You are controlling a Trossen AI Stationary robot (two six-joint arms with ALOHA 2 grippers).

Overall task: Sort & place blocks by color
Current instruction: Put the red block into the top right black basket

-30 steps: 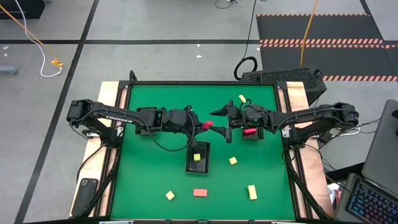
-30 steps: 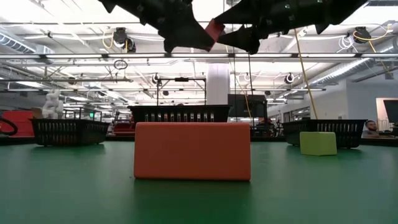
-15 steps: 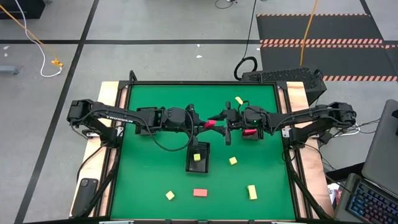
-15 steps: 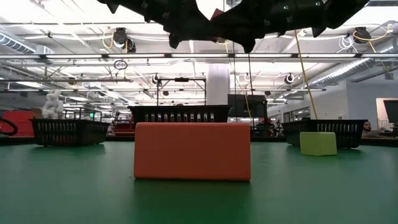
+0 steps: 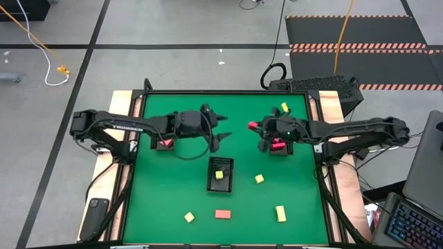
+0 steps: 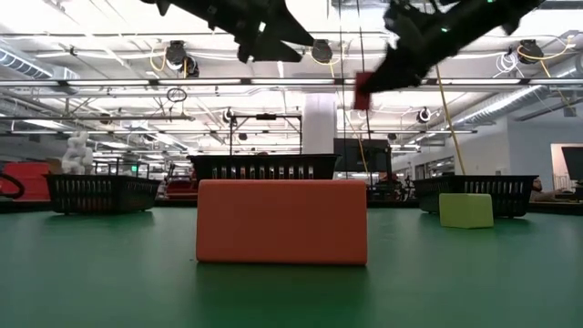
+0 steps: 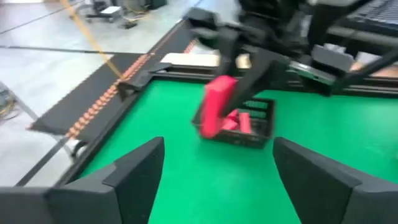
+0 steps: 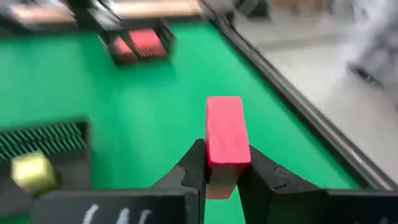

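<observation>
- Right now the right claw (image 8: pixel 222 171) is clamped on a pink-red block (image 8: pixel 226 140), a short bar held by its lower end between the two fingers, with most of its length standing proud above them.
- Seen from above, that block (image 5: pixel 253 126) hangs over the middle of the green table (image 5: pixel 173 200), beside the black tray (image 5: pixel 278 147) on the right that already holds pink-red pieces.
- To my eye the block is a stiff, light solid with flat, smooth faces; pinching two opposite flat sides suits it. The grip sits low on the bar, so it could pivot if bumped.
- Meanwhile the left claw (image 5: pixel 220 127) is spread wide and holds nothing, raised over the table's centre-left.
- A second tray (image 5: pixel 165 144) with a red piece sits by the left arm, and a middle tray (image 5: pixel 221 173) holds a pale yellow block (image 5: pixel 219 175).
- Loose blocks lie well apart on the table: a yellow cube (image 5: pixel 259 178), a yellow bar (image 5: pixel 280 213), a small yellow piece (image 5: pixel 189 217) and a salmon-orange bar (image 5: pixel 222 214).
</observation>
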